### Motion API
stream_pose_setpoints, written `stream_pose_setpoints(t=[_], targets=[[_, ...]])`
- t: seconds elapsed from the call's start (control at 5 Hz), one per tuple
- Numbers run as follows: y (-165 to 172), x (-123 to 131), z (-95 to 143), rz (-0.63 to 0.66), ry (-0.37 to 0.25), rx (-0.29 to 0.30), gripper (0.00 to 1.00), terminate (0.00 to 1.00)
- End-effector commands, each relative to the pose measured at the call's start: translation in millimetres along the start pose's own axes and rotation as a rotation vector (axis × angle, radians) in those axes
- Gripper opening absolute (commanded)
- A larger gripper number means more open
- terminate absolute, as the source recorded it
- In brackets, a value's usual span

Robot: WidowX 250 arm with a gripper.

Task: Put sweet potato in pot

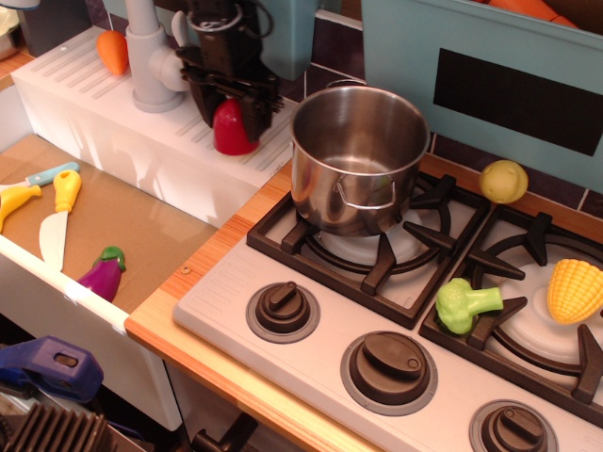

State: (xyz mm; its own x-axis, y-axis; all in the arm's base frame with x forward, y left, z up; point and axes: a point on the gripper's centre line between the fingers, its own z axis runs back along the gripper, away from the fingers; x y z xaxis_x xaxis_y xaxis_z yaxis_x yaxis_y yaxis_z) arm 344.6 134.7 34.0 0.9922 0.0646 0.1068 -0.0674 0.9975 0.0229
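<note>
The sweet potato is a glossy red dome-shaped toy, held between the fingers of my black gripper on the white ribbed ledge, just left of the pot. The gripper is shut on it and holds it slightly tilted. The pot is a large shiny steel pot standing empty on the rear left burner of the toy stove, with a wire handle facing front.
A grey faucet post stands just left of the gripper. An orange carrot toy lies on the ledge's far left. A yellow ball, green broccoli and corn lie on the stove. A knife and eggplant lie in the sink.
</note>
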Motion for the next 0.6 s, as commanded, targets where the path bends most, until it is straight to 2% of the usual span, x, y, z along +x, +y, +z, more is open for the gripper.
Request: stream_pose_setpoints(t=[0.0, 0.2, 0.4], targets=[[6.6, -0.2, 81.3, 0.065, -0.030, 0.107, 0.00, 0.00], [-2.1, -1.2, 108.6, 0.117, 0.028, 0.108, 0.00, 0.00], [-22.9, 3.0, 126.2, 0.155, 0.038, 0.147, 0.00, 0.00]])
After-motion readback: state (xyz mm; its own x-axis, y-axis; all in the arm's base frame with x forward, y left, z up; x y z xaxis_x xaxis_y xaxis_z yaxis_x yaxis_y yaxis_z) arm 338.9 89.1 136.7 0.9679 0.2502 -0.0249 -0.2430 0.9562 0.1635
